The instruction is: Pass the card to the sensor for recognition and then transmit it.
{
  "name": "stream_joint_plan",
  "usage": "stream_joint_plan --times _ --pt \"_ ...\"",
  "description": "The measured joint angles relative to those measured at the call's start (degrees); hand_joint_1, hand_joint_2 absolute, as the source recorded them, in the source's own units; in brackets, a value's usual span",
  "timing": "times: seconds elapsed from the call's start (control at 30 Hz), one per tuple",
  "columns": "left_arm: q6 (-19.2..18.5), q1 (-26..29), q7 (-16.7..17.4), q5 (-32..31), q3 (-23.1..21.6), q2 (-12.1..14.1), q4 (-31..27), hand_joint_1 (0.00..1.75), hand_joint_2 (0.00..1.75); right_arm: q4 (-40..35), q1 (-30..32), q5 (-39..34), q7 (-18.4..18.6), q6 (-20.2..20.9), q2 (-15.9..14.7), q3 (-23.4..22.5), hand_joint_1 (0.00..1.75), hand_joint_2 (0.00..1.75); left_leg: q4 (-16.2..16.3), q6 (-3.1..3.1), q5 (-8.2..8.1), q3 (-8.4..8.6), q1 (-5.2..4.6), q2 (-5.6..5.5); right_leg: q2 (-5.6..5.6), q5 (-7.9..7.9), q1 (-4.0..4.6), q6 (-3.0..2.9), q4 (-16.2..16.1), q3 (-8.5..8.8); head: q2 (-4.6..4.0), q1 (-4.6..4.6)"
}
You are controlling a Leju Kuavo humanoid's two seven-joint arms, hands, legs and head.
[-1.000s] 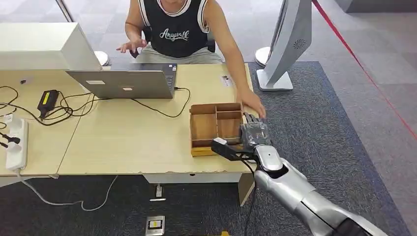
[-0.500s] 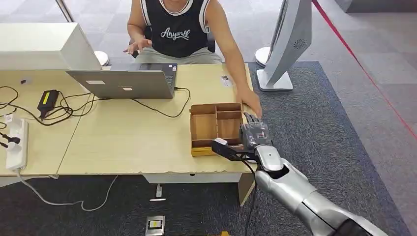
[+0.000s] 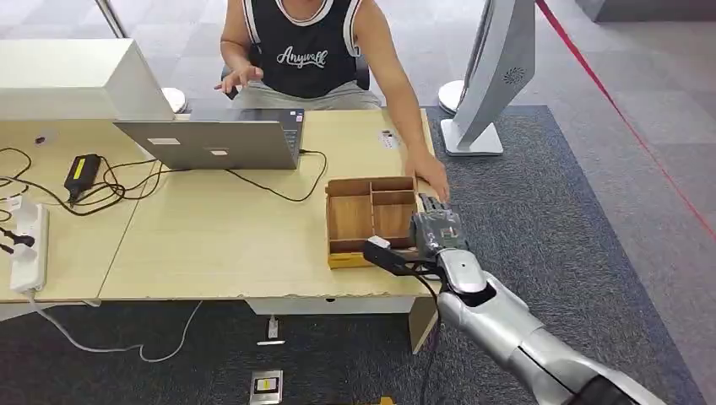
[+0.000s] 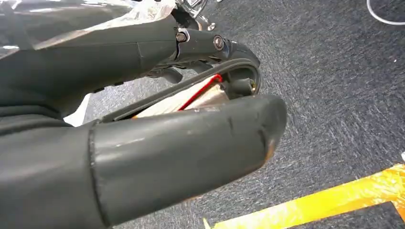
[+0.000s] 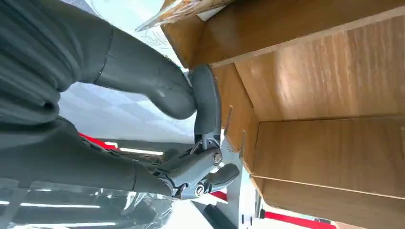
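Observation:
My right hand (image 3: pixel 437 226) reaches over the right-hand edge of a divided wooden box (image 3: pixel 350 218) near the desk's front right corner. In the right wrist view its thumb (image 5: pixel 157 81) lies against a bent finger beside the box's wall (image 5: pixel 325 71), and I see no card in it. A person's hand (image 3: pixel 431 179) rests on the desk just beyond my fingertips. My left hand (image 4: pixel 167 143) hangs above the carpet. A pale flat thing with a red edge (image 4: pixel 184 98) shows in the gap between its thumb and fingers; I cannot tell whether it is held.
A person sits behind the desk (image 3: pixel 211 245) at an open laptop (image 3: pixel 211 143). Cables, a black adapter (image 3: pixel 82 171) and a white power strip (image 3: pixel 27 245) lie on the left. A white stand (image 3: pixel 494 76) rises on the carpet to the right.
The person's hand by the box has barely moved, and their other hand is still raised. My right hand has barely shifted at the box's edge.

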Motion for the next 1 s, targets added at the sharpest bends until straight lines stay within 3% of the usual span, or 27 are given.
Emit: stream_joint_plan --times 0.33,0.73,1.0 --pt "-0.17 -0.01 -0.07 0.0 -0.22 -0.02 0.0 0.0 0.0 -1.75 -0.05 -0.9 0.68 -2.71 -0.85 -1.12 0.0 1.75 0.0 0.0 0.0 0.01 0.0 0.0 0.0 0.0 0.0 0.0 0.0 0.0 0.0 0.0" --pt "-0.68 0.01 -0.26 0.0 -1.55 -0.02 -0.09 0.0 0.0 -8.28 0.18 -5.38 -0.87 -9.97 -3.25 -3.56 0.0 1.75 0.0 0.0 0.0 0.01 0.0 0.0 0.0 0.0 0.0 0.0 0.0 0.0 0.02 0.0" --pt "-0.76 0.03 -0.46 0.0 -2.21 -0.04 -0.15 0.0 0.0 -13.44 0.16 -5.49 -1.03 -11.08 -4.76 -4.79 0.0 1.75 0.0 0.0 0.0 0.01 0.0 0.0 0.0 0.0 0.0 0.0 0.0 0.0 0.02 0.0"
